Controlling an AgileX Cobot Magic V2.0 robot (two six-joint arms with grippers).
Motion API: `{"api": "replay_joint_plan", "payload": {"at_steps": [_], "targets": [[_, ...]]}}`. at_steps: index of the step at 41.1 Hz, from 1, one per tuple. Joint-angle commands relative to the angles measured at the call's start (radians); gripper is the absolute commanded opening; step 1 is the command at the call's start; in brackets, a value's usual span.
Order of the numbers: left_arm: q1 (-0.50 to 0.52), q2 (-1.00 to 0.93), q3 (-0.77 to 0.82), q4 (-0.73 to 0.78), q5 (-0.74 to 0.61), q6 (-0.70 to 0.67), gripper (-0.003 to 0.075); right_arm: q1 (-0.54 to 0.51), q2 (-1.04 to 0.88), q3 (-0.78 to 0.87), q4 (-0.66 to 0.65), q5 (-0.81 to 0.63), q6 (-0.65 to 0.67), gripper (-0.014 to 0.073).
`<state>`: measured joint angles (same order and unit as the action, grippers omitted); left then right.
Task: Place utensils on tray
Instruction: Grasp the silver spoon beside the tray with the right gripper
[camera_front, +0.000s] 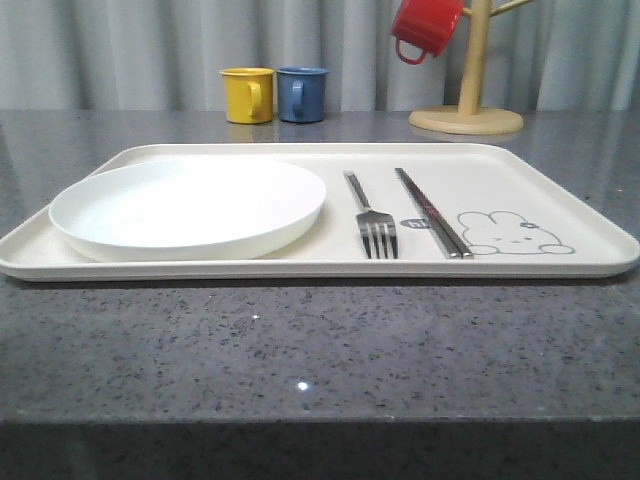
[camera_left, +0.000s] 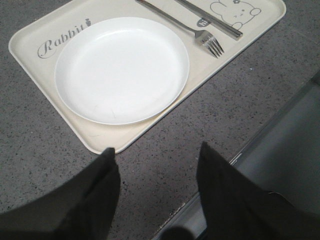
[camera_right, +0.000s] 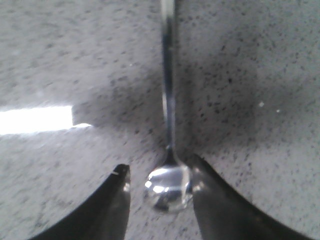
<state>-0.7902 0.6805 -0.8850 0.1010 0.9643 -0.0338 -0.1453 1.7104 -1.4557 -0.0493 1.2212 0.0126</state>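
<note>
Tray (camera_front: 560, 180) contents: one plate (camera_front: 188, 205), one fork (camera_front: 372, 218), one chopstick pair (camera_front: 432, 212). Right gripper (camera_right: 159, 192) spread, straddling one spoon (camera_right: 169, 150); left gripper (camera_left: 155, 165) spread, empty. Three mugs (camera_front: 247, 95) behind.

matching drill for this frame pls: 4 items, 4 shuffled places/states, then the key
Items:
1. round white plate
2. silver four-tined fork
3. silver oval-bowled spoon
4. red mug

Places/states:
A. hanging on the wooden mug stand
B. on the grey stone counter, between the right gripper fingers
C. left part of the cream rectangular tray
D. on the tray, between plate and silver chopsticks

Pairs: 1-C, 2-D, 3-B, 4-A
</note>
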Motion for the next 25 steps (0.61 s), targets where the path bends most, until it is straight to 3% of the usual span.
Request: {"api": "replay_joint_plan", "payload": {"at_steps": [1,16,25], "targets": [[-0.008,0.001,-0.026,0.006,-0.068,-0.010,0.0349,-0.021,-0.013,-0.023,-0.016,-0.042,-0.024,0.0330],[-0.008,0.001,-0.026,0.006,-0.070,-0.010,0.0349,-0.022,0.061,-0.023,-0.007,-0.106,-0.032,0.0314],[-0.008,0.001,-0.026,0.006,-0.070,-0.010,0.0349,-0.022,0.061,-0.023,-0.003,-0.101,-0.033,0.0020]]}}
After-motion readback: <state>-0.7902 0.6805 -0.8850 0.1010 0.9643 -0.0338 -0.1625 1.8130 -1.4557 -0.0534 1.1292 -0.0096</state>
